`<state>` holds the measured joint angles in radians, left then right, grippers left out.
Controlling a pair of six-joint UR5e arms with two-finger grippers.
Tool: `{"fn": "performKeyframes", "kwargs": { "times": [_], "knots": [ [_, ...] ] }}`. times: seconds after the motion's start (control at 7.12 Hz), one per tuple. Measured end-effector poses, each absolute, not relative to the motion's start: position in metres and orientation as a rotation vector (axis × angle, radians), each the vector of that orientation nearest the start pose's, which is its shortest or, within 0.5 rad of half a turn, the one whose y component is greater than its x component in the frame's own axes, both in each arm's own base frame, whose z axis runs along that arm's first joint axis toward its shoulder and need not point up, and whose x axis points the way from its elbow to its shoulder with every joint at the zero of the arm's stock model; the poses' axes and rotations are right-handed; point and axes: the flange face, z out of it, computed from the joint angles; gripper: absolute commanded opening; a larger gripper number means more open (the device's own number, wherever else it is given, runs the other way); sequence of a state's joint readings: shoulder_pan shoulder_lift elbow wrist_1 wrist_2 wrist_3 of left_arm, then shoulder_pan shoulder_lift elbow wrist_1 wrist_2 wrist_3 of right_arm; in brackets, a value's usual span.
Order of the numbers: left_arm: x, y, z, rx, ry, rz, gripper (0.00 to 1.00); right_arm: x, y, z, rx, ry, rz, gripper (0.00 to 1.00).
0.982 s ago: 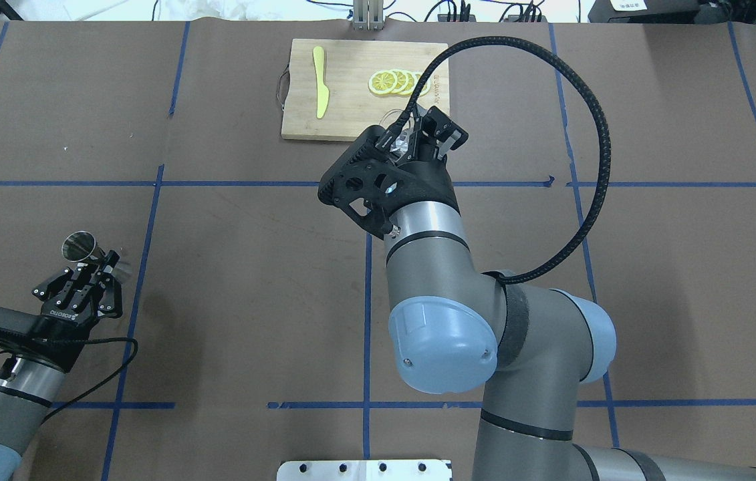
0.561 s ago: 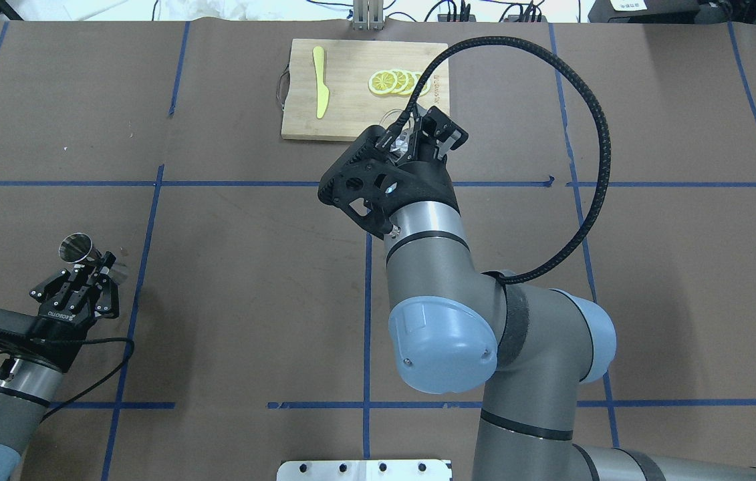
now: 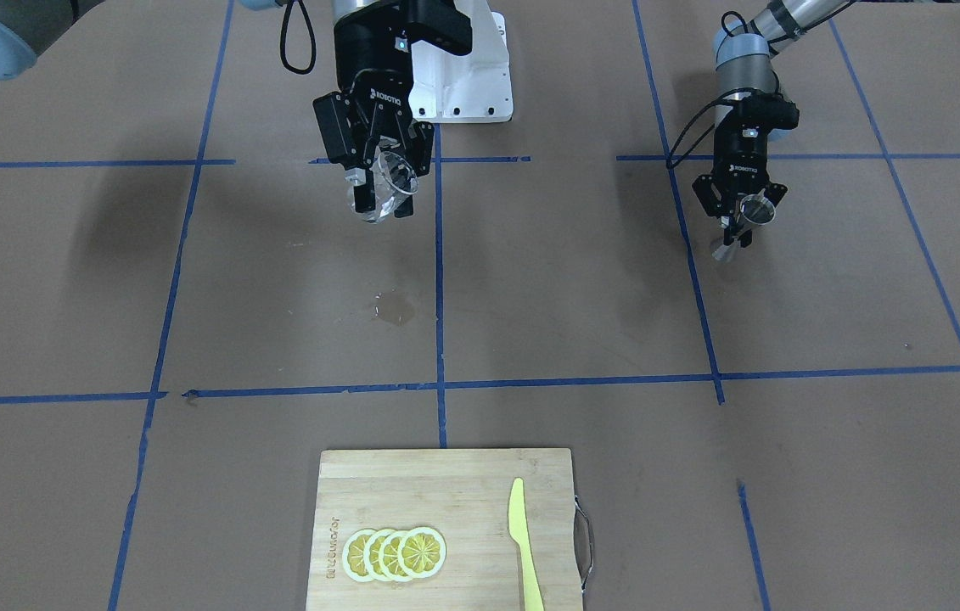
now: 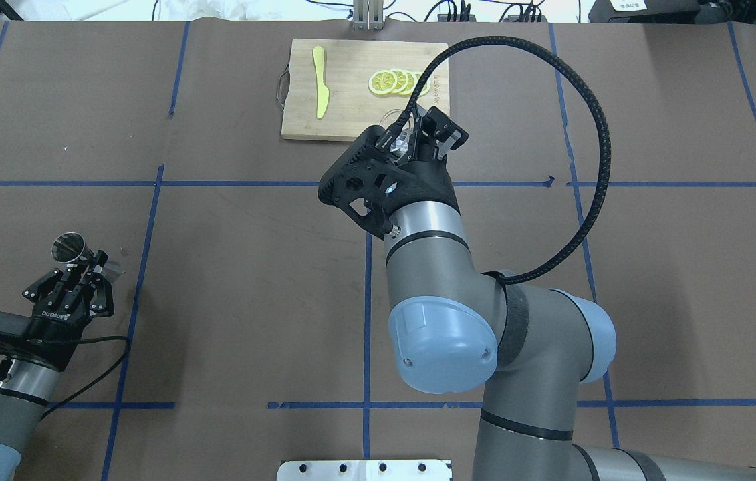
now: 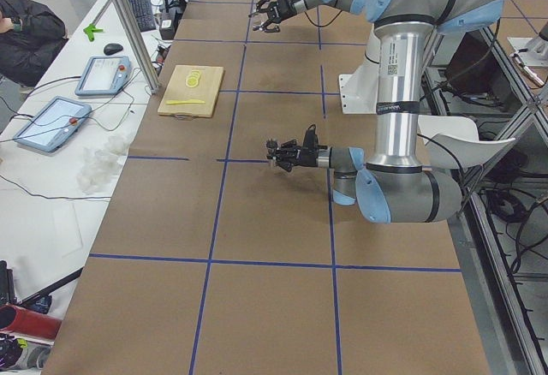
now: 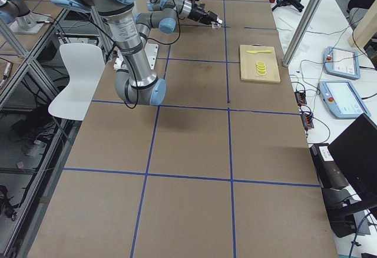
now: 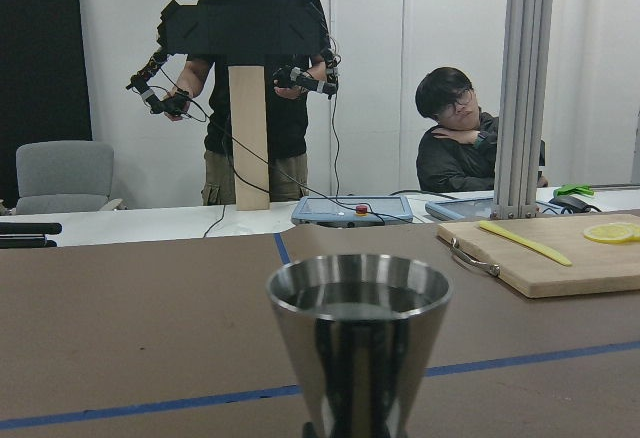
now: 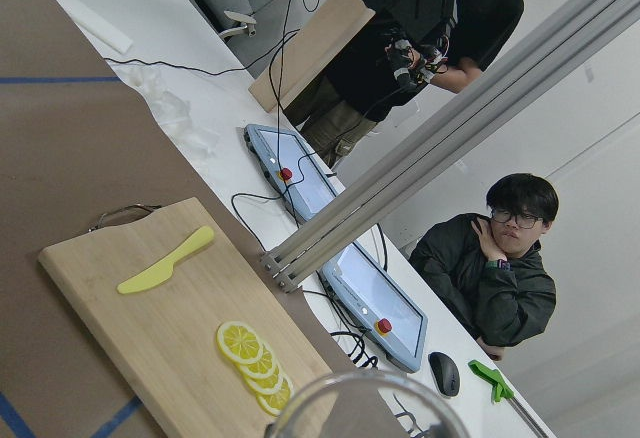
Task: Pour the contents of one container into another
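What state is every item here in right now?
glass cup, tilted, held in the air
jigger, gripped at its waist
right gripper, jaws shut on the glass cup
left gripper, jaws shut on the jigger
knife, lying flat on the cutting board
lemon slices, overlapping in a row

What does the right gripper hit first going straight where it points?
Likely the metal post or the tablets behind the cutting board; the right gripper is held high, so it might pass over. Depth unclear.
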<state>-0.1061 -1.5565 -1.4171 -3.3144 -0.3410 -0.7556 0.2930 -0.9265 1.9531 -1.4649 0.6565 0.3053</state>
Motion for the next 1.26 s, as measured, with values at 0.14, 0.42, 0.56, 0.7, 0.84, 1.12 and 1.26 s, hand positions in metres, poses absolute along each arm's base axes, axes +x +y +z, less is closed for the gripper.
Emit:
{"fn": "performKeyframes", "kwargs": {
  "times": [0.14,0.42,0.56,0.7,0.84,1.12,1.26],
  "knots": [
    [0.3873,-0.2694,0.5532,1.394,0.758,-0.412,0.17,-0.4705,-0.3636,0.1023,1.304,-0.175,-0.312,0.0],
    [0.3876,-0.269,0.5529,1.392,0.765,-0.416,0.21,-0.4704,-0.3635,0.1027,1.303,-0.174,-0.313,0.0],
    [0.3878,-0.2689,0.5529,1.391,0.766,-0.414,0.23,-0.4704,-0.3635,0.1028,1.303,-0.174,-0.313,0.0],
    [0.3881,-0.2687,0.5532,1.391,0.766,-0.412,0.25,-0.4704,-0.3635,0.1028,1.303,-0.174,-0.313,0.0],
    [0.3883,-0.2685,0.5534,1.39,0.766,-0.411,0.29,-0.4704,-0.3635,0.1028,1.303,-0.174,-0.313,0.0],
    [0.3885,-0.2683,0.5537,1.39,0.766,-0.41,0.4,-0.4704,-0.3635,0.1028,1.303,-0.174,-0.313,0.0],
    [0.3887,-0.2681,0.5539,1.39,0.766,-0.408,0.43,-0.4704,-0.3635,0.1031,1.303,-0.174,-0.313,0.0]
  ]
}}
